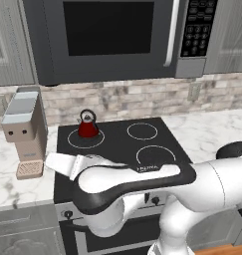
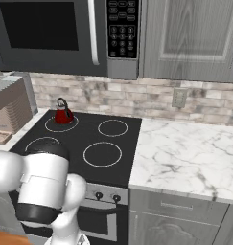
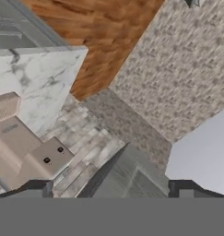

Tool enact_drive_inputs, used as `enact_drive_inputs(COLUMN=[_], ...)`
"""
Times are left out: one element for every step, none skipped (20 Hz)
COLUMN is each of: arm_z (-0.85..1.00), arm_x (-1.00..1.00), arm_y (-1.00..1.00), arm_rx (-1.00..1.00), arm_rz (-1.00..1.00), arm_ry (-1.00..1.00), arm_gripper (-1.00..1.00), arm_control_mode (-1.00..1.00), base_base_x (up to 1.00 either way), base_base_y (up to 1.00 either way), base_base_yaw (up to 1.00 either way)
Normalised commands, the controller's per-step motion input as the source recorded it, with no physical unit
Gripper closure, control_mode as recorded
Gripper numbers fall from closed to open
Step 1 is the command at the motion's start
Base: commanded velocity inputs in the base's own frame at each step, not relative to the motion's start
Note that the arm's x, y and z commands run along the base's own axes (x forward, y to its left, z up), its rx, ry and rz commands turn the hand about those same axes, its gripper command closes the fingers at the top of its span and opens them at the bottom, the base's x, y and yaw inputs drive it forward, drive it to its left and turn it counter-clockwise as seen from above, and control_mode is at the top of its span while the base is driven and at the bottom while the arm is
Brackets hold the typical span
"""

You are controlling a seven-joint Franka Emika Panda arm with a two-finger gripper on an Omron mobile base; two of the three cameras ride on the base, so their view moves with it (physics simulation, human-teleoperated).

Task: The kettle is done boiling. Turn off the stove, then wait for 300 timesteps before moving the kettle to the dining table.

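The small red kettle [image 1: 87, 127] [image 2: 63, 115] stands upright on the back left burner of the black glass-top stove [image 1: 122, 144] [image 2: 82, 139]. Small knobs [image 1: 155, 200] [image 2: 116, 197] sit on the stove's silver front panel. My arm lies across the stove's front edge, and the white hand reaches left, in front of and below the kettle, apart from it. In the hand view my gripper [image 3: 111, 190] is open, its two dark tips far apart with nothing between them, facing the coffee machine and the brick wall. The dining table is out of view.
A beige coffee machine [image 1: 24, 132] [image 2: 10, 107] [image 3: 26, 150] stands on the marble counter left of the stove. A dark microwave [image 1: 112, 35] [image 2: 51, 33] hangs above the stove. White marble counter [image 2: 185, 153] runs to the right, with grey cabinets above.
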Motion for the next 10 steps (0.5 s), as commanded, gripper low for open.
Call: enact_drive_inputs(arm_z=[0.96,0.98,0.96,0.96,0.98,0.99,0.98,1.0,0.99,1.0], arm_x=[0.13,0.12,0.09,0.07,0.05,0.06,0.07,0.03,0.03,0.02], arm_y=[-0.11,-0.12,-0.13,-0.13,-0.11,-0.13,-0.13,-0.15,-0.16,-0.14], arm_rx=[-0.28,-0.28,-0.28,-0.28,-0.29,-0.29,-0.29,-0.29,-0.29,-0.3], arm_rz=[0.0,0.0,0.0,0.0,0.0,0.0,0.0,0.0,0.0,0.0], arm_ry=[-0.25,-0.24,-0.23,-0.23,-0.23,-0.23,-0.23,-0.23,-0.22,-0.22], arm_gripper=[-1.0,-1.0,-1.0,-1.0,-1.0,-1.0,-1.0,-1.0,-1.0,-1.0], arm_control_mode=[-1.0,-1.0,-1.0,-1.0,-1.0,-1.0,-1.0,-1.0,-1.0,-1.0], base_base_x=[0.0,0.0,0.0,0.0,0.0,0.0,0.0,0.0,0.0,0.0], base_base_y=[0.0,0.0,0.0,0.0,0.0,0.0,0.0,0.0,0.0,0.0], base_base_yaw=[0.0,0.0,0.0,0.0,0.0,0.0,0.0,0.0,0.0,0.0])
